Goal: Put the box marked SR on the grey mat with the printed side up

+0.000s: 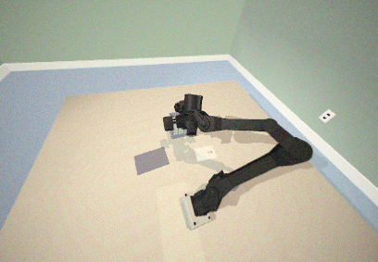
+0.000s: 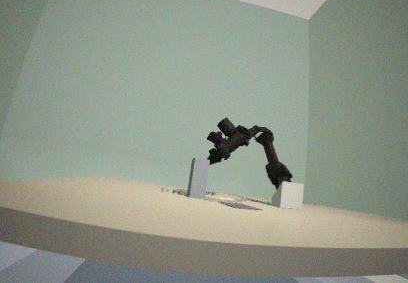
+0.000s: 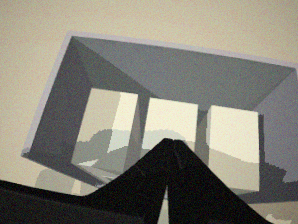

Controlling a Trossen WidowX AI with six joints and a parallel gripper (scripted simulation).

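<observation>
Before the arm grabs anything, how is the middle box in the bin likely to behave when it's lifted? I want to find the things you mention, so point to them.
The middle box (image 3: 170, 117) looks stiff, given its straight edges and flat top. It may rub or nudge a neighbour, since only narrow gaps separate the three. Its plain, smooth-looking top suggests it could be slightly slippery.

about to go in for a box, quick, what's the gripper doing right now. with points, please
Gripper (image 1: 169, 123) (image 2: 212, 161) (image 3: 170, 148): closed, jaws together with nothing between them, over the bin (image 3: 180, 62).
</observation>
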